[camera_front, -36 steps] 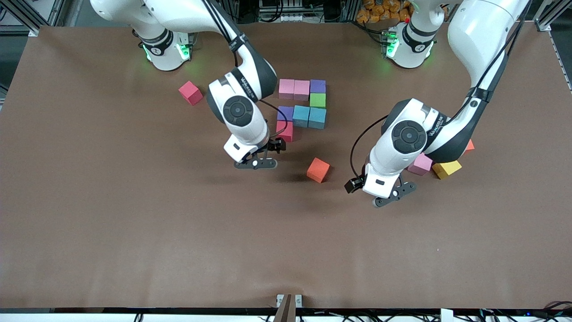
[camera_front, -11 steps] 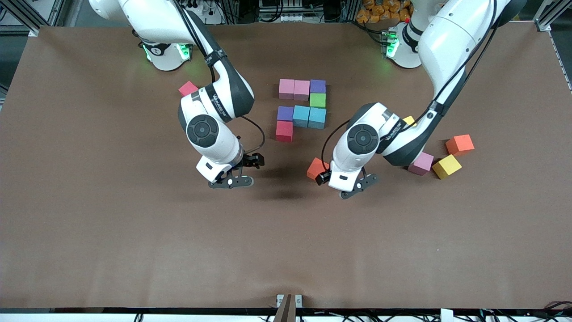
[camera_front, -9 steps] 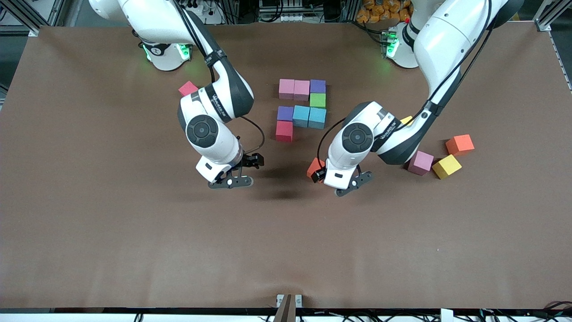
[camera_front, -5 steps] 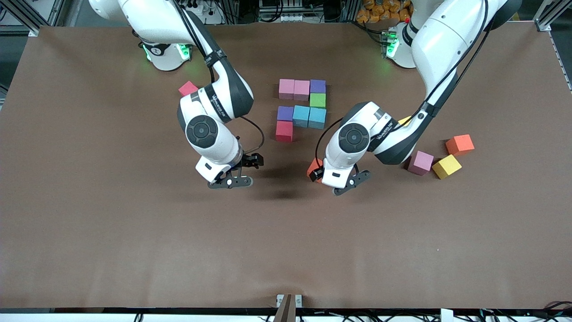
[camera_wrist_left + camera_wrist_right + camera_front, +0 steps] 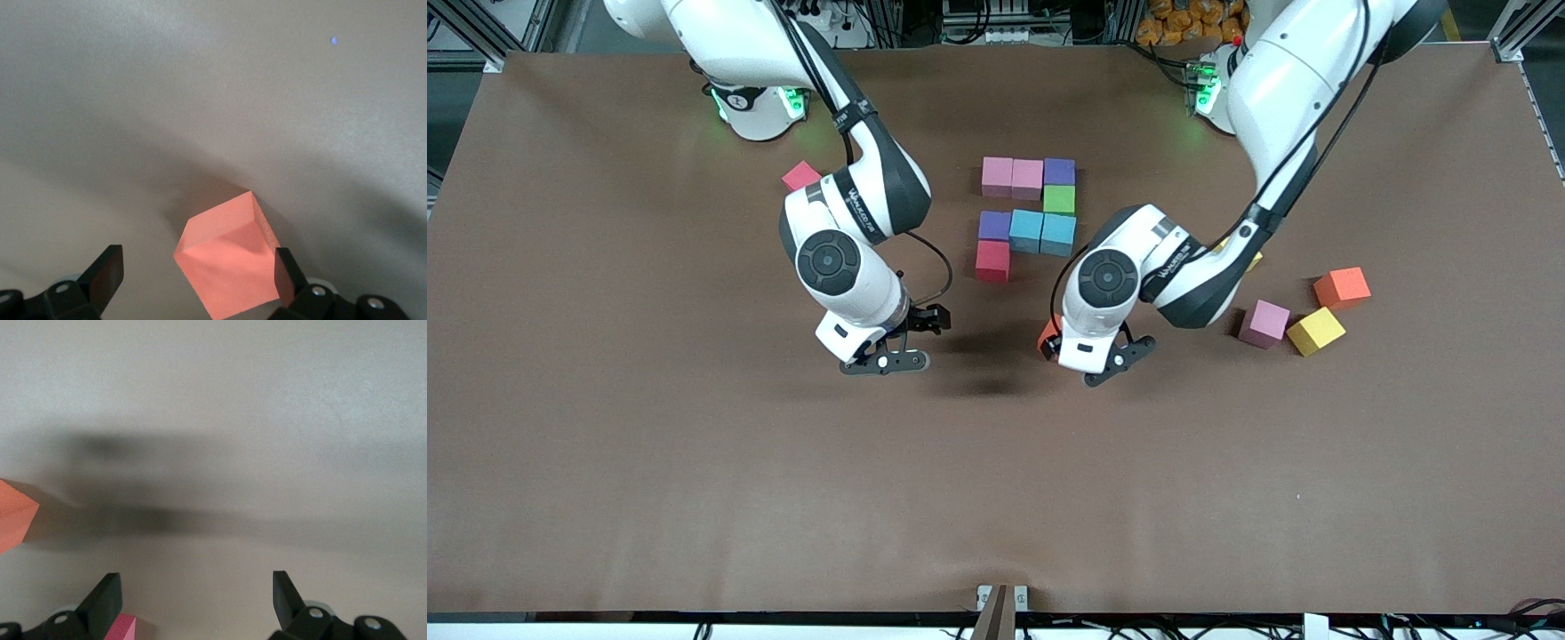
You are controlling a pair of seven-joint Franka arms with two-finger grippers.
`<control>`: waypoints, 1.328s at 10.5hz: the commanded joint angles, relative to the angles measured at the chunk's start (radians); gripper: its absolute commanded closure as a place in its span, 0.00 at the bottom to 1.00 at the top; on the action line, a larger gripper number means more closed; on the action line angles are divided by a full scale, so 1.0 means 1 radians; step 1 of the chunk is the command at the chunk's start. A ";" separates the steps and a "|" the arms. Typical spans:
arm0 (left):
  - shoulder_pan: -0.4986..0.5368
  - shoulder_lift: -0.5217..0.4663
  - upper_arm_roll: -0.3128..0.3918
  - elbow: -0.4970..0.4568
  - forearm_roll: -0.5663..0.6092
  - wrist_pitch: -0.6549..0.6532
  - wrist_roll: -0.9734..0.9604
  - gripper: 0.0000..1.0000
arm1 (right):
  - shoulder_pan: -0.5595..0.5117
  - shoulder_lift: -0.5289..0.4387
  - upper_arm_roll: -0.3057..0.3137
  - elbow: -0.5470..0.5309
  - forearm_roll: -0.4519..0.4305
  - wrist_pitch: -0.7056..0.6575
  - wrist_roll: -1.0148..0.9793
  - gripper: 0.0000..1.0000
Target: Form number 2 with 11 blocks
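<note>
The partial number 2 lies mid-table: two pink blocks [image 5: 1011,177], a purple block [image 5: 1059,171], a green block [image 5: 1059,199], two blue blocks [image 5: 1042,232], another purple block [image 5: 994,225] and a red block [image 5: 992,260]. My left gripper [image 5: 1103,360] [image 5: 197,277] is open over an orange-red block [image 5: 1047,331] [image 5: 230,263], which sits between the fingers, close to one fingertip [image 5: 287,277]. My right gripper [image 5: 885,360] [image 5: 195,595] hangs open over bare table, nothing between its fingers.
Loose blocks: a red one [image 5: 800,174] partly under the right arm, and an orange one [image 5: 1342,287], a pink one [image 5: 1264,323] and a yellow one [image 5: 1315,331] toward the left arm's end. Another yellow cube [image 5: 1254,260] peeks from under the left arm.
My left gripper has slid toward the right arm's end of the table, over the orange-red block, hiding most of it. The right arm has moved too. Both grippers stay open.
</note>
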 commanded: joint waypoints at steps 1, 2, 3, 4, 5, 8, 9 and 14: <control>-0.024 0.021 0.025 0.043 -0.024 -0.030 -0.012 0.00 | -0.013 -0.006 0.009 0.008 -0.010 -0.018 -0.009 0.00; -0.023 0.021 0.025 0.044 -0.024 -0.030 -0.014 0.00 | -0.013 -0.006 0.009 0.008 -0.010 -0.018 -0.009 0.00; -0.024 0.024 0.026 0.046 -0.024 -0.024 -0.045 0.00 | -0.014 -0.006 0.009 0.006 -0.010 -0.018 -0.009 0.00; -0.032 0.033 0.026 0.055 -0.022 -0.020 -0.111 0.00 | -0.016 -0.006 0.009 0.005 -0.010 -0.018 -0.009 0.00; -0.037 0.033 0.026 0.056 -0.022 -0.020 -0.153 0.00 | -0.016 -0.006 0.009 0.005 -0.010 -0.018 -0.009 0.00; -0.037 0.032 0.026 0.052 -0.019 -0.019 -0.262 0.00 | -0.014 -0.003 0.009 0.003 -0.010 -0.018 -0.009 0.00; -0.037 0.033 0.026 0.050 -0.019 -0.014 -0.285 0.00 | -0.014 -0.003 0.009 0.003 -0.010 -0.018 -0.009 0.00; -0.035 0.044 0.026 0.032 -0.017 0.088 -0.359 0.00 | -0.017 -0.050 -0.002 -0.076 -0.067 -0.019 -0.069 0.00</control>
